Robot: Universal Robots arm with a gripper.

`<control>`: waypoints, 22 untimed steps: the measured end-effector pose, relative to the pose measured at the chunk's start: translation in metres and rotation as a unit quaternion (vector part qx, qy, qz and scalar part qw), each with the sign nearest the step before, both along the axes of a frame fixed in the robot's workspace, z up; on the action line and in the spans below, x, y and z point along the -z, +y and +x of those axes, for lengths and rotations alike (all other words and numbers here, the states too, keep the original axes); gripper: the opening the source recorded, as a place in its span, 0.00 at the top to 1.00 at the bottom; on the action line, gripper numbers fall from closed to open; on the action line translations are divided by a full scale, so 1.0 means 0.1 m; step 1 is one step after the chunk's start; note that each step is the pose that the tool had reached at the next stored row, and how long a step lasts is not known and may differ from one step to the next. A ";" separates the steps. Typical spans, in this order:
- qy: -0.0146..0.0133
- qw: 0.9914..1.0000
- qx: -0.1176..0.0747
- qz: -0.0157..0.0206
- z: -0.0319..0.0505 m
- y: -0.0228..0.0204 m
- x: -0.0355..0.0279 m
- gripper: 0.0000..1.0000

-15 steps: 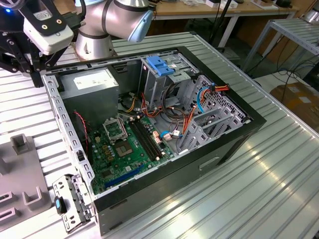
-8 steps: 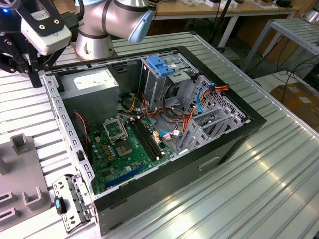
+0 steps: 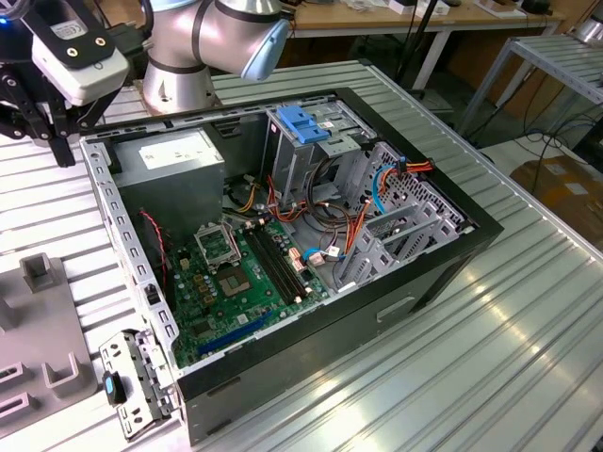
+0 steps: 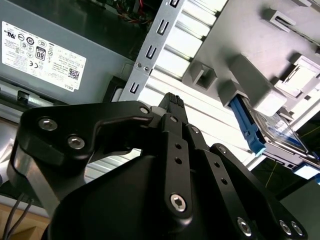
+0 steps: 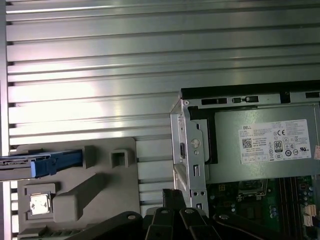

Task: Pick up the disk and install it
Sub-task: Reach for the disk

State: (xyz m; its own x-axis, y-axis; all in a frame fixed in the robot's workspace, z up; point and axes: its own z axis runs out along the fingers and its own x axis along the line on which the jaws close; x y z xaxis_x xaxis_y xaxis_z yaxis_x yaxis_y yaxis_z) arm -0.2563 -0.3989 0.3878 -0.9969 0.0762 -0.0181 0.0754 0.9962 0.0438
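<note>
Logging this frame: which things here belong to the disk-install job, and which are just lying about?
Job in hand:
disk, resting in the grey holder
gripper, apart from the disk
drive cage with its blue latch, the likely slot

Lying about:
power-supply box
motherboard
loose metal bracket

Arm: fat silver-grey metal tube joints (image 3: 188, 42) w/ a pale-blue round end cap (image 3: 265, 47). Near the wrist sits a white rounded camera box (image 3: 80, 52) w/ black markings on top. The matte-black metal gripper (image 4: 172, 102) is built from flat linkage bars (image 5: 167, 220) w/ rounded corners, and has silver hex-socket screws (image 4: 178, 201) at the pivots, seen in both wrist views.
</note>
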 end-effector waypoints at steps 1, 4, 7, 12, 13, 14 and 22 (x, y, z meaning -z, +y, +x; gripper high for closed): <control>0.000 1.000 0.000 0.000 -0.004 0.000 0.000 0.89; 0.000 1.000 0.000 0.000 -0.016 0.000 0.001 0.89; 0.000 1.000 0.000 0.000 -0.030 0.000 0.001 0.89; 0.000 1.000 0.000 0.000 -0.062 0.000 0.001 0.89; 0.000 1.000 0.000 0.000 -0.068 0.000 0.001 0.89; 0.000 1.000 0.000 0.000 -0.074 0.000 0.002 0.89; 0.000 1.000 0.000 0.000 -0.130 0.000 0.002 0.89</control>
State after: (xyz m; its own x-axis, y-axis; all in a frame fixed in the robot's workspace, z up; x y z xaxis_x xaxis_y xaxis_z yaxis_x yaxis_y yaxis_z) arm -0.2693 -0.3989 0.3876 -0.9969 0.0763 -0.0181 0.0754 0.9962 0.0438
